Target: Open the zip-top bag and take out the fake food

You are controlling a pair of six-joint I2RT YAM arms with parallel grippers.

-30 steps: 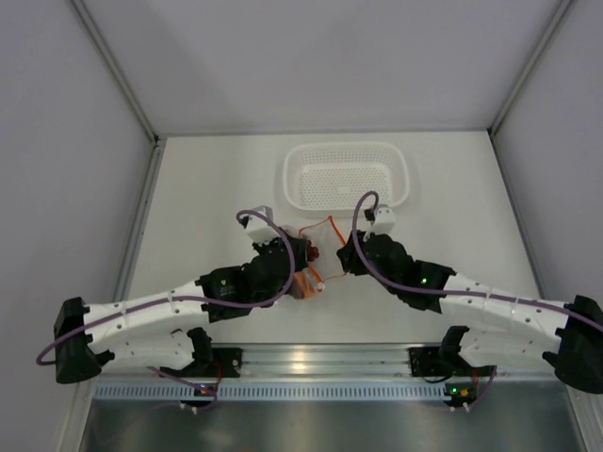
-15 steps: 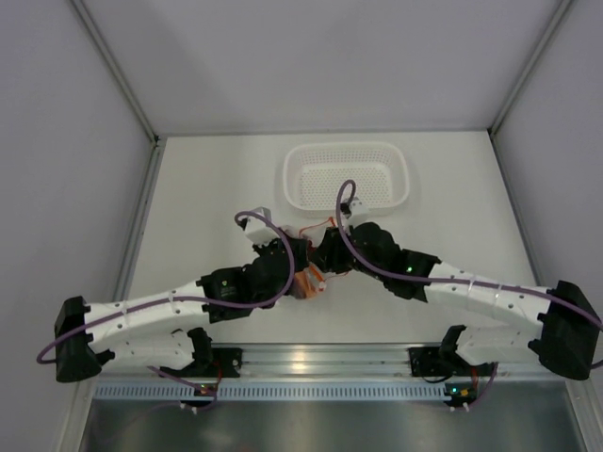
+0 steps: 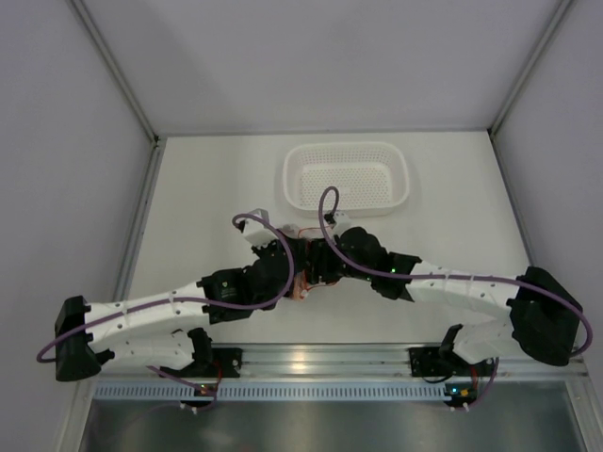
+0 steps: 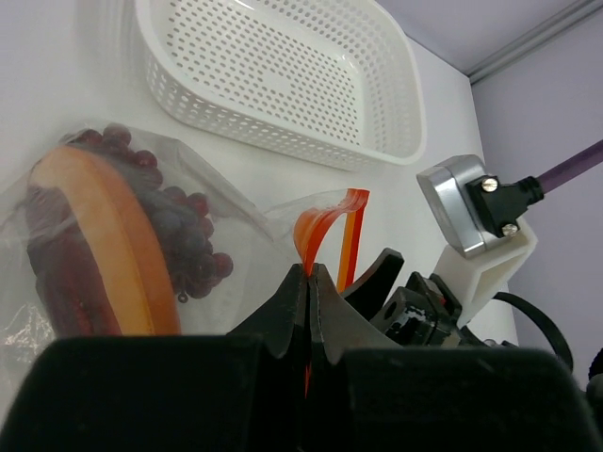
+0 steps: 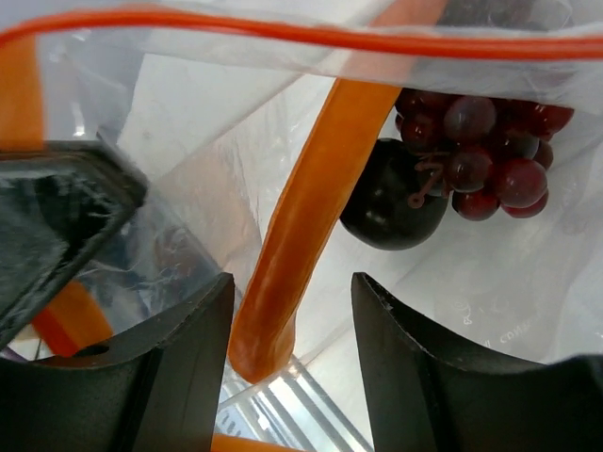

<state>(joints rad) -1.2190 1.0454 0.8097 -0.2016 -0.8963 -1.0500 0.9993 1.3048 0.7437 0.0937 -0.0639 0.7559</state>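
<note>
Left fingers (image 4: 309, 287) clamp the orange strip of the zip-top bag (image 4: 245, 235); right fingers (image 5: 184, 363) stand apart, with long orange fake food (image 5: 301, 217) between them.

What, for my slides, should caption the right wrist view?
Open right pincer meets the zip-top bag, straddling the hot-dog piece beside dark fruit and grapes.

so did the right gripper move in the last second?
Yes. Right gripper went left in the top view, ending below the left half of the basket.
</note>
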